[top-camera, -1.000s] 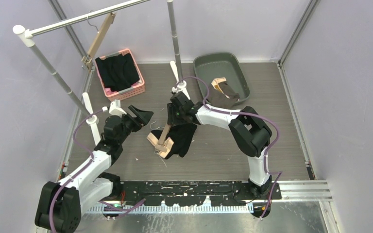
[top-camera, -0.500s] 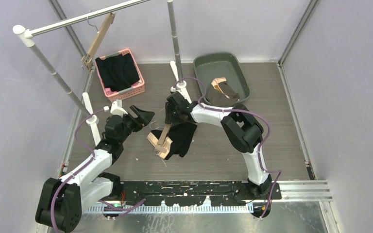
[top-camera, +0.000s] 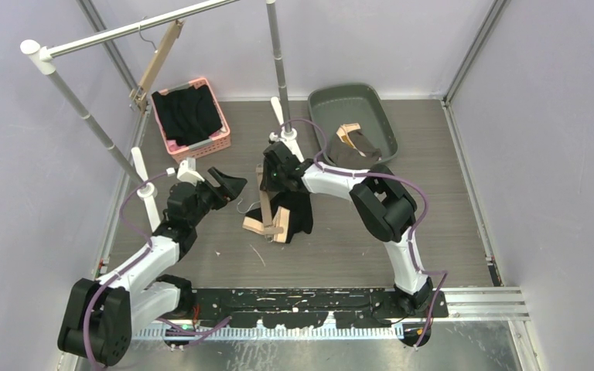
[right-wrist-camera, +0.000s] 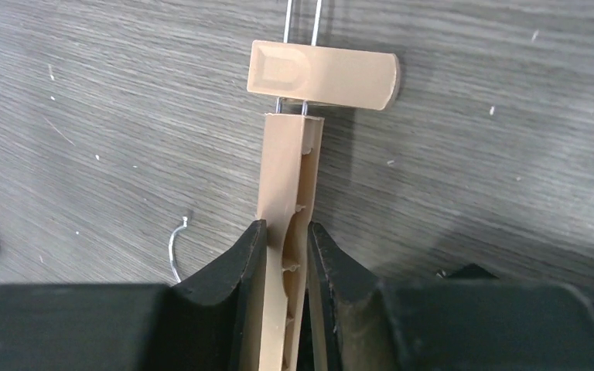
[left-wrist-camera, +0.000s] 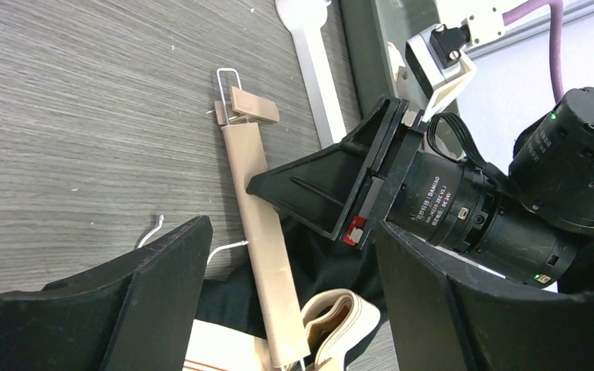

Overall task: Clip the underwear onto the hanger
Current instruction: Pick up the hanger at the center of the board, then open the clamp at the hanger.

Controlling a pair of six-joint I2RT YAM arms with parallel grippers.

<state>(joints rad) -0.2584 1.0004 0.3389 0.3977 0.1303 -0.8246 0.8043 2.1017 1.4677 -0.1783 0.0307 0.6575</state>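
Nearest, both arms rise from their bases at the near edge of the tabletop (top-camera: 433, 232). From there the left arm leans forward and to the right, its forearm low. The left claw (top-camera: 230, 184) has its fingers spread wide apart with nothing between them, and it points at the middle of the scene just short of the hanger.

Next, the right arm stands up from its base and folds at the elbow. Its forearm reaches left across the tabletop and tips down at the wrist. The right claw (right-wrist-camera: 285, 236) is clamped on the hanger (right-wrist-camera: 292, 166), one finger pressed to each side of the tan bar partway along it.

The hanger runs near to far in the middle of the tabletop, and the clip (right-wrist-camera: 321, 73) at its far end is over bare wood. The black underwear (top-camera: 298, 212) lies bunched on the tabletop just right of the bar's near half, touching it, with a pale waistband showing at the near end. Whether a clip grips it, I cannot tell.

Farther back sit a pink basket (top-camera: 218, 141) of dark cloth on the left and a grey tub (top-camera: 321, 99) on the right.
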